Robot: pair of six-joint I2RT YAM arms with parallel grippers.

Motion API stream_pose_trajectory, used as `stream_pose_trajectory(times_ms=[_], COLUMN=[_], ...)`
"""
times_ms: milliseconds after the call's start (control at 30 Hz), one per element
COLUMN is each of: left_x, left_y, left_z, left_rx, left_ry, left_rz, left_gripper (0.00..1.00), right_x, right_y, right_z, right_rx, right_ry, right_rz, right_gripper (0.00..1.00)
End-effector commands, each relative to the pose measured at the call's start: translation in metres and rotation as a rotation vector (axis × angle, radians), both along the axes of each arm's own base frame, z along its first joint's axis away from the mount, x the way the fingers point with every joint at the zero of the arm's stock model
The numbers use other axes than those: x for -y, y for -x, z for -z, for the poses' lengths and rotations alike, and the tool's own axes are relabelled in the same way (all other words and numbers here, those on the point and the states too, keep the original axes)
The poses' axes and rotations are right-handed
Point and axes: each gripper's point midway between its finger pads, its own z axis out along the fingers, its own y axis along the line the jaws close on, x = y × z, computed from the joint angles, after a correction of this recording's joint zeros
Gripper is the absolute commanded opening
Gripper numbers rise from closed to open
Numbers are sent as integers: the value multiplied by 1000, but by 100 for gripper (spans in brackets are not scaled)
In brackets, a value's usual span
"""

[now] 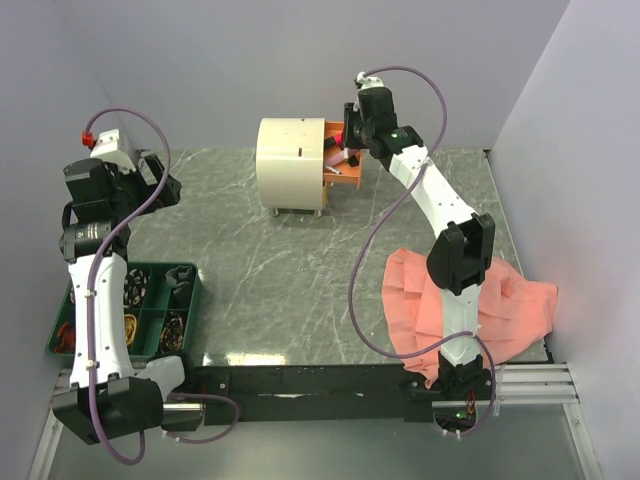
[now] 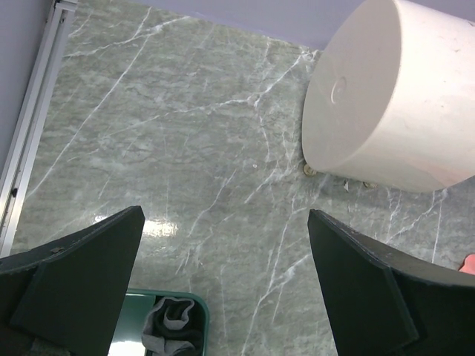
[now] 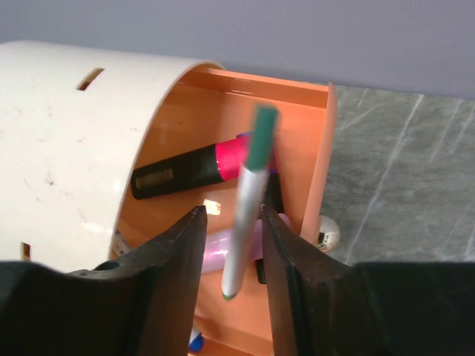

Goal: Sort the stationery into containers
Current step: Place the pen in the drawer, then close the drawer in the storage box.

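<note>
Orange drawer (image 3: 185,126) is sitting open beneath your right end effector (image 3: 231,215); its slightly spread jaws are apparently letting the pen (image 3: 249,193) drop in.

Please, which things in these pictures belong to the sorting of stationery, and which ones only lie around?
Belong to the job: white pen, black-and-pink marker, orange drawer, cream cabinet.

Just lying about: pink cloth, green tray.
</note>
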Motion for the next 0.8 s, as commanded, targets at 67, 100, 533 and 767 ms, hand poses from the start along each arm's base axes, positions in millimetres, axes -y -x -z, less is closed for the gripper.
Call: stream_pose_trajectory(times_ms=[67,100,533,767], left_x=[8,11,66,65], left_y=[-7,-9,-75,-128], left_z=[-14,-13,-16,9], left_rx=[57,56,48,-6], left_ry=[25,37,61,66], left_rz=[49,64,296,314], left_gripper=[99,99,100,96], right_x=[-2,3,106,111], right_y=[8,9,4,-12], right_z=[-72,-78,-61,-17], right_rx=[140,152,65,-36], right_ry=[-77,-78,-168,-186], right_rz=[-29,-13,40,20], right_gripper=[58,59,0,0])
